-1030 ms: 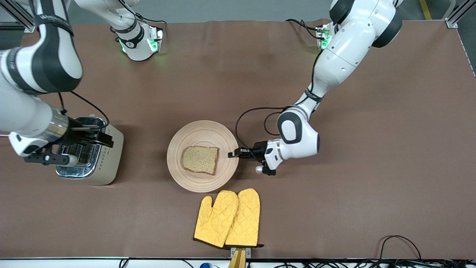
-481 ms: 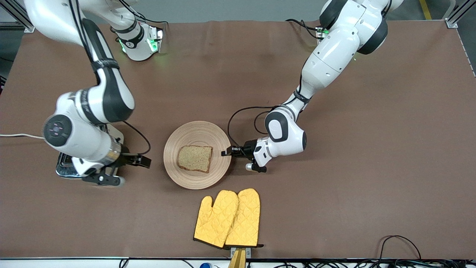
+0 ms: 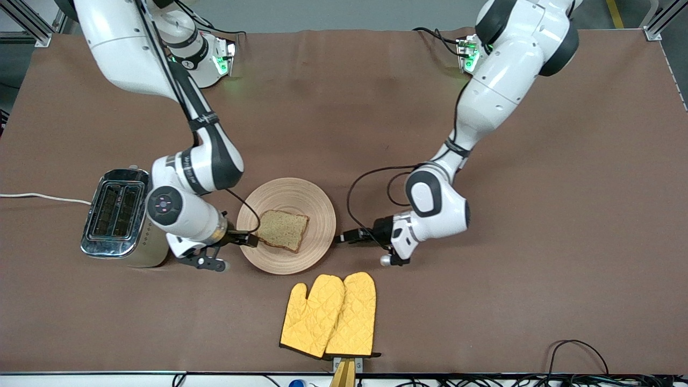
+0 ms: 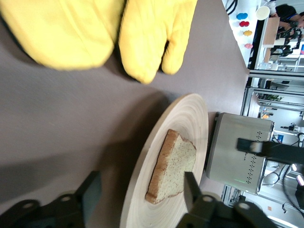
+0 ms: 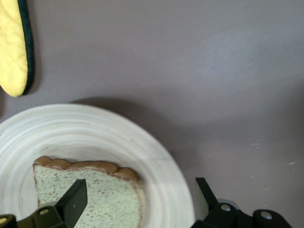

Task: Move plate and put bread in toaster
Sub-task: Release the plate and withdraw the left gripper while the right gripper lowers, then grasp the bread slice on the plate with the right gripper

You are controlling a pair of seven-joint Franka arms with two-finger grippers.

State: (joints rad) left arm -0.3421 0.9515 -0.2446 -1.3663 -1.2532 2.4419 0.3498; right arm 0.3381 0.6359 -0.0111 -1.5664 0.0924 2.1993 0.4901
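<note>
The tan wooden plate [image 3: 301,198] lies mid-table with the brown bread slice [image 3: 283,230] flat on it. The cream and chrome toaster [image 3: 115,215] stands beside the plate toward the right arm's end. My right gripper [image 3: 251,239] is open and low over the plate's rim on the toaster's side. In the right wrist view its fingers [image 5: 76,199] straddle the rim [image 5: 161,161] and a corner of the bread [image 5: 95,190]. My left gripper [image 3: 339,238] is open and empty, just off the plate's rim toward the left arm's end. The left wrist view shows the plate [image 4: 190,114], the bread [image 4: 173,166] and the toaster [image 4: 235,152].
A pair of yellow oven mitts [image 3: 328,314] lies nearer to the front camera than the plate, also in the left wrist view [image 4: 95,28] and the right wrist view [image 5: 12,47]. The toaster's white cord [image 3: 43,197] runs off the right arm's end of the table.
My right arm swung from over the toaster down to the plate's rim. My left gripper shifted the plate slightly toward the toaster, then drew back off its rim.
</note>
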